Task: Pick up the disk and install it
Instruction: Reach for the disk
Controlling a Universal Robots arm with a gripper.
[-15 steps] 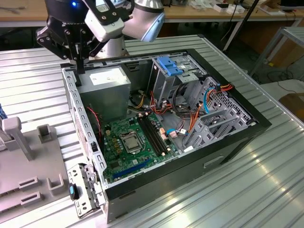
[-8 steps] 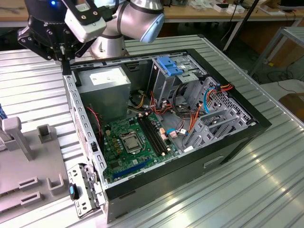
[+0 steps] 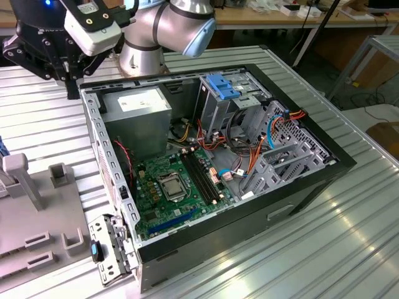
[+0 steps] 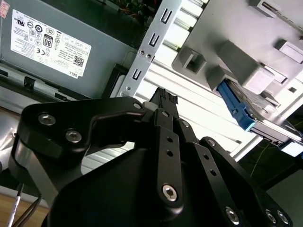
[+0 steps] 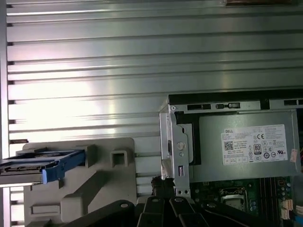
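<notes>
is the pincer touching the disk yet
Apart. In the first wrist view the pincer hangs by the computer case corner, while the disk lies on the grey fixture, with bare fixture plainly between them.

The disk [image 5: 42, 165] runs off the first wrist view's edge.

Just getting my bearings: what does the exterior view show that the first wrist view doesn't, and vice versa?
Exterior view: the silver robot arm and the light-blue slotted plastic bracket inside the open computer case. First wrist view: the dark-grey disk in its blue frame. Both: the grey metal box with a white label and the grey plastic fixture.
</notes>
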